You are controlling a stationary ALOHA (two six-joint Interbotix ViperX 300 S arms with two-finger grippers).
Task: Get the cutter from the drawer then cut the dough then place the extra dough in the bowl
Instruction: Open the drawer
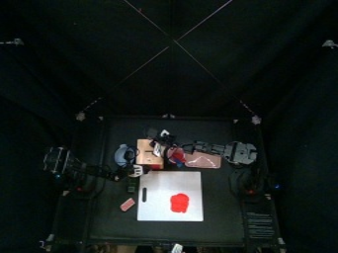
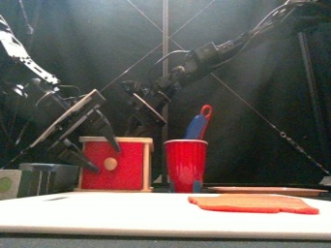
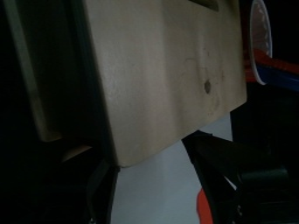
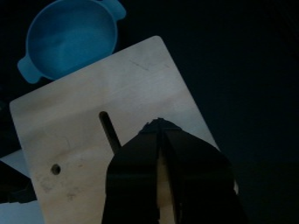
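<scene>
The pale wooden box [image 2: 114,163] stands left of centre with its red drawer front pushed in. My left gripper [image 3: 152,157] is open, with its jaws either side of the box's [image 3: 152,79] near corner; in the front view the left gripper [image 2: 85,121] hangs at the box's upper left. My right gripper [image 4: 159,131] is shut with nothing seen in it, just above the box top [image 4: 100,105], near the slot. A flat red dough [image 1: 180,204] lies on the white cutting board [image 1: 156,188]. The blue-grey bowl [image 4: 73,35] sits beside the box. No cutter shows.
A red cup [image 2: 185,163] holding a blue knife [image 2: 198,121] stands right of the box. A flat pink tray [image 2: 265,190] lies behind the board on the right. A small pink thing [image 1: 128,204] lies left of the board.
</scene>
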